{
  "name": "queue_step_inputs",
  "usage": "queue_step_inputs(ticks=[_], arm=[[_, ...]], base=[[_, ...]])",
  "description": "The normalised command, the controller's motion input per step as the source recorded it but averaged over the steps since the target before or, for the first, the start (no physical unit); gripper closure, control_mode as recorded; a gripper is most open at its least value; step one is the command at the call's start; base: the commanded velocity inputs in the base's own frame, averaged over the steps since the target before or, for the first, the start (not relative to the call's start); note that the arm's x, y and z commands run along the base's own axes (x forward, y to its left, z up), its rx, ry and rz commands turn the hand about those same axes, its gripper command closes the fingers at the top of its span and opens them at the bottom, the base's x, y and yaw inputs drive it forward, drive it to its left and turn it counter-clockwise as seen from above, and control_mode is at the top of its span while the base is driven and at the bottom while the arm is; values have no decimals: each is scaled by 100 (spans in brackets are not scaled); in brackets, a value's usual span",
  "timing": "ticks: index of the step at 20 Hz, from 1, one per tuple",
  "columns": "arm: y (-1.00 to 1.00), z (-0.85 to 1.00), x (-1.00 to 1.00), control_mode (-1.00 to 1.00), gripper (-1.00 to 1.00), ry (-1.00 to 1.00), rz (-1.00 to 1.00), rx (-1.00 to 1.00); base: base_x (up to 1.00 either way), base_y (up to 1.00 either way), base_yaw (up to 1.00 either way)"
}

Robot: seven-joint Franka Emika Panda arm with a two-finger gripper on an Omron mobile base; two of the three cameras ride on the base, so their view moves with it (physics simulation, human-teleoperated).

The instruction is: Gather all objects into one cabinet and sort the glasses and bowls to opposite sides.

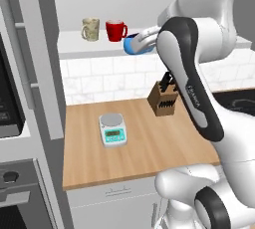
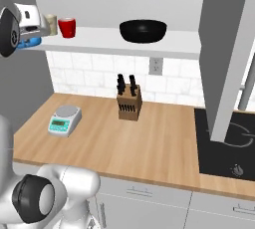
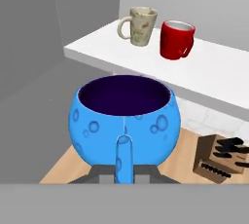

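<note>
- across the top of the left base view runs the long white shelf (image 1: 74, 49) with its bare grey wall behind, the place where everything is to be gathered; below it the wooden counter (image 1: 139, 143) takes up the middle of the frame.
- the wide black bowl (image 2: 143, 30) sits at top centre of the right base view, well apart from the mugs, likely so that bowls end up on the side opposite them.
- the knife block (image 2: 129, 102) stands at centre of that view, against the tiled backsplash, low enough that it should not obstruct a move along the shelf.
- the kitchen scale (image 1: 112, 129) lies mid-left on the counter in the left base view, also out of the way.
- the small blue mug (image 3: 125, 120) fills the centre of the hand view; the gripper (image 3: 124, 156) is clamped on its near rim, one fingertip showing against the outer wall, and holds it just in front of the shelf edge, rim up.
- the red mug (image 3: 177, 39) and the beige patterned mug (image 3: 141, 26) stand side by side at the top of the hand view, close together on the shelf's left part.
- the red mug is the nearest thing to the carried mug, so it seems the likeliest to be knocked if the mug is set down there rather than carried toward the black bowl.
</note>
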Motion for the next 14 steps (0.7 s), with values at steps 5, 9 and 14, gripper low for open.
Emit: queue_step_inputs(ticks=[5, 9, 14], arm=[[16, -18, 29, -100, 100, -4, 0, 0], [21, 0, 41, -100, 100, 0, 0, 0], [14, 0, 42, -100, 100, 1, 0, 0]], base=[[0, 0, 0], [0, 0, 0], [0, 0, 0]])
